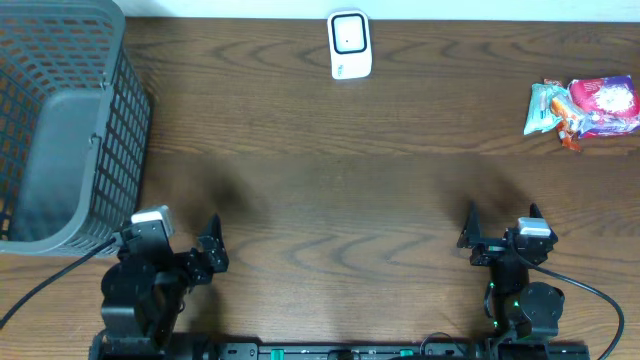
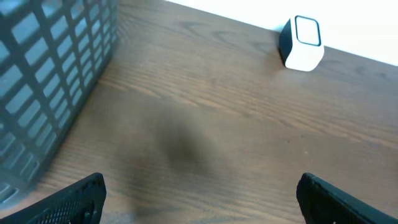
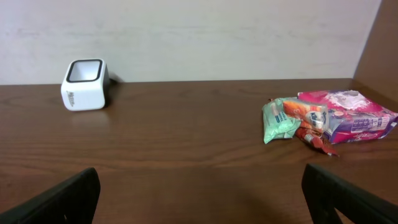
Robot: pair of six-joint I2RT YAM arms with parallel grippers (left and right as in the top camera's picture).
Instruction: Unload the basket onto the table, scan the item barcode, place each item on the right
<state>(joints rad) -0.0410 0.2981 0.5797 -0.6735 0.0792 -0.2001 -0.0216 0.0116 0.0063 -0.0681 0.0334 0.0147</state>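
Note:
The item pile, several snack packets [image 1: 585, 108] in green, orange and pink wrappers, lies at the table's far right, also seen in the right wrist view as packets [image 3: 326, 117]. A white barcode scanner [image 1: 349, 45] with a dark window stands at the back centre; the scanner [image 2: 301, 42] shows in the left wrist view and the scanner [image 3: 84, 84] in the right wrist view. My left gripper [image 1: 178, 238] [image 2: 202, 208] is open over bare wood near the front left. My right gripper [image 1: 502, 225] [image 3: 202, 205] is open near the front right. Neither holds anything.
A grey mesh basket [image 1: 60, 120] fills the back left corner, close beside my left arm, and the basket [image 2: 43, 74] takes up the left of the left wrist view. A pale wall runs behind the table's far edge.

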